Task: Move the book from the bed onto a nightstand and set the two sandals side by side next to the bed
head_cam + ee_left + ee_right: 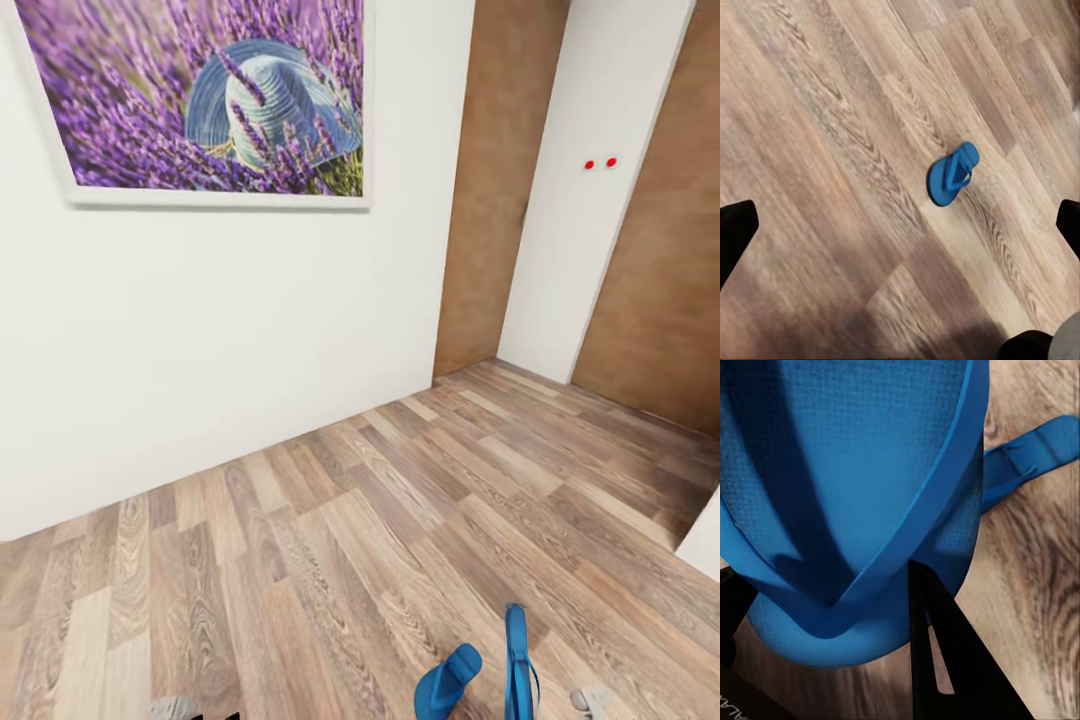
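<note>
The right pincer is clamped on one bright blue flip-flop sandal; the left pincer stands apart above the brown wood-plank floor.

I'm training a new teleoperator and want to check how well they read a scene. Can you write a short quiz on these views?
1. True or false: the right gripper is empty.
2. What hangs on the white wall? A) a mirror B) a picture of lavender with a hat C) a clock
3. Fill in: the left gripper hovers above the wood floor with its fingers ____.

Key
1. False. Its fingers close on the held sandal, which stands on edge in the head view.
2. B, the picture.
3. Open. The loose sandal lies flat on the floor beneath it, untouched.
</note>
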`<state>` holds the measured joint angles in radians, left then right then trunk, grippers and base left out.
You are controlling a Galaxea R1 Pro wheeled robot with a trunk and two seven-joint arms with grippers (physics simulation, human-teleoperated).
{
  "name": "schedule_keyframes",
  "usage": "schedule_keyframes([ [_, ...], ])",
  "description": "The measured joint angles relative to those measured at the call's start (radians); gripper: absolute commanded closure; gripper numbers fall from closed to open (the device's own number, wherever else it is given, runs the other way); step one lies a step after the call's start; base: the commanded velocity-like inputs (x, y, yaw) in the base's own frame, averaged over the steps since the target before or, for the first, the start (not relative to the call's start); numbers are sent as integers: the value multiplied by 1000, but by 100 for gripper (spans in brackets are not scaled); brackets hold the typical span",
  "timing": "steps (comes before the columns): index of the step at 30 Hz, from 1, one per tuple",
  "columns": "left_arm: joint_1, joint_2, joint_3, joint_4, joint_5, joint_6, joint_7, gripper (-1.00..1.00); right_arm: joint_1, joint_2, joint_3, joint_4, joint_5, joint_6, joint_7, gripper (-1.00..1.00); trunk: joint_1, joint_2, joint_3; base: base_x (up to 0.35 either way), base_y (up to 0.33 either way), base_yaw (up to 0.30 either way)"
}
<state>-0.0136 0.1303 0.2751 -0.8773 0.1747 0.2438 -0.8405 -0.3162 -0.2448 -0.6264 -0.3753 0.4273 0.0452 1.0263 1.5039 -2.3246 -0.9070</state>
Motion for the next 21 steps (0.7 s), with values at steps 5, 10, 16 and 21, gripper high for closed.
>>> schedule_keyframes([
  [5,0,0,0,0,0,0,0,-100,0,0,0,0,0,0,0,100,0,0,-4,92,0,-246],
  [10,0,0,0,0,0,1,0,-100,0,0,0,0,0,-1,0,100,0,0,-7,14,0,-244],
  [16,0,0,0,0,0,1,0,-100,0,0,0,0,0,0,0,100,0,0,-12,2,0,-244],
  [21,0,0,0,0,0,1,0,-100,0,0,0,0,0,0,0,100,0,0,-16,0,0,-241],
])
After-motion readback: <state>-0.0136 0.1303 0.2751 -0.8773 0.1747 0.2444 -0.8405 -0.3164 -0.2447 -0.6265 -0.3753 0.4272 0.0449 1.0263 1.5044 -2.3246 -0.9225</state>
